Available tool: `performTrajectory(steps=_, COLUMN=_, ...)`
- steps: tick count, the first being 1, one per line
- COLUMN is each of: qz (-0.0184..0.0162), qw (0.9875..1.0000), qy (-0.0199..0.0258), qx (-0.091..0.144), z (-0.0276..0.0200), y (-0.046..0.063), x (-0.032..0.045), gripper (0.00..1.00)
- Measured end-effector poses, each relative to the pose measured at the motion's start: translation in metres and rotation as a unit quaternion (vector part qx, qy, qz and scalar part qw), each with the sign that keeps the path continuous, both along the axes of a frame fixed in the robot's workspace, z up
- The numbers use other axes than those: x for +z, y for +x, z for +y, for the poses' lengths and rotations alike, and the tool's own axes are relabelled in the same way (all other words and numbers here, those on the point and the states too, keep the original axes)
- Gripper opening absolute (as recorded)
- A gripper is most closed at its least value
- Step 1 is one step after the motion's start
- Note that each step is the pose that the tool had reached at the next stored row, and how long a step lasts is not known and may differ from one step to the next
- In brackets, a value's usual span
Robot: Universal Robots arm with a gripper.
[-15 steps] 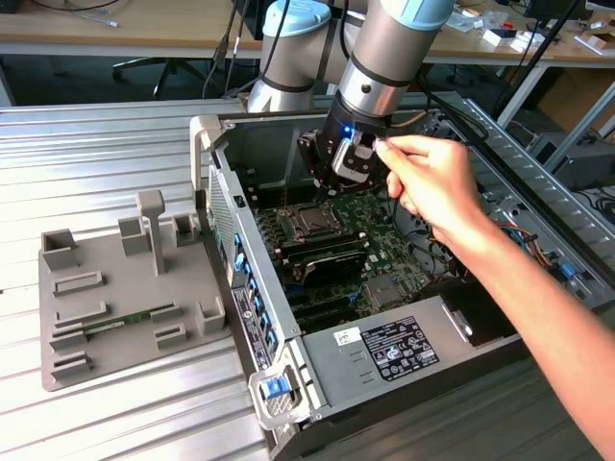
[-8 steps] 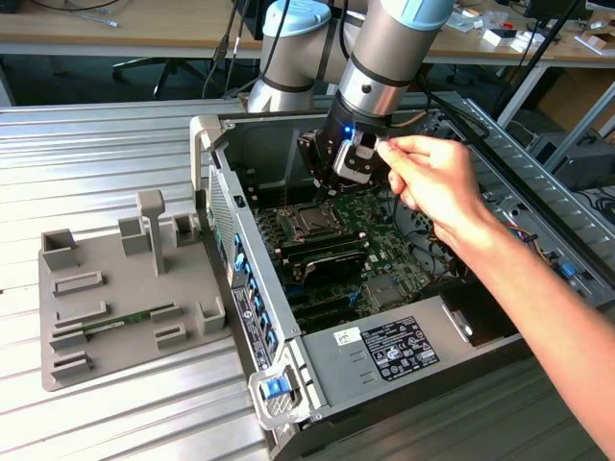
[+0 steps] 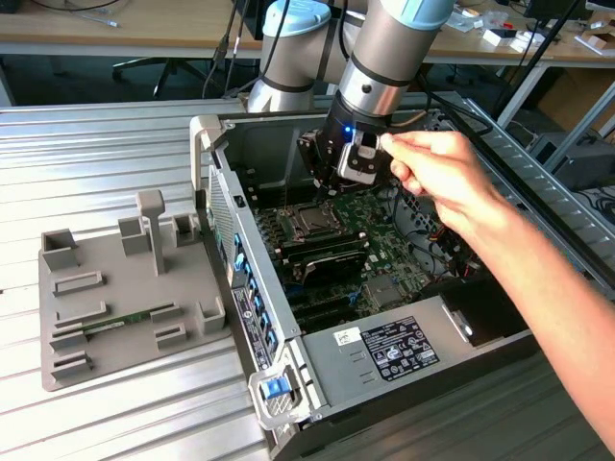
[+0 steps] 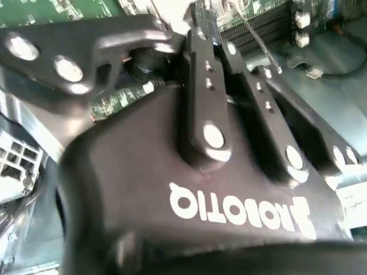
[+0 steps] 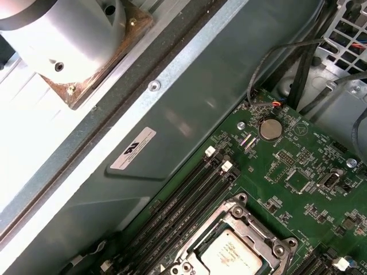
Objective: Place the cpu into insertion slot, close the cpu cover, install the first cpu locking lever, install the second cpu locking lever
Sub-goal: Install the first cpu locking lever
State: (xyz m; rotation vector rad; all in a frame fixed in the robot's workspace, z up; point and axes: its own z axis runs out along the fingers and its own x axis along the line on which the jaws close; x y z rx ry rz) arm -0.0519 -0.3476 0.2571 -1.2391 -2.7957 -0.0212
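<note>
My gripper [image 3: 332, 182] hangs over the insertion slot [image 3: 312, 221], the cpu [image 5: 232, 256] already seated. A person's hand [image 3: 432, 173] touches it, I judge for alignment. The claw is shut.

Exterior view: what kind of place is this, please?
Most likely a robotics laboratory or test workshop. A robot arm hangs over an open computer case on a ribbed metal table, a grey parts fixture lies beside the case, and wooden desks with cables stand behind.
</note>
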Motion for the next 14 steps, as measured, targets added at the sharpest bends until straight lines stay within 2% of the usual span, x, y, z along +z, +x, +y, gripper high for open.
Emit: performTrajectory(steps=14, qz=0.0000, qw=1.0000, qy=0.0000, qx=0.008, z=0.0000, y=0.0000, x=0.0000, gripper=0.11)
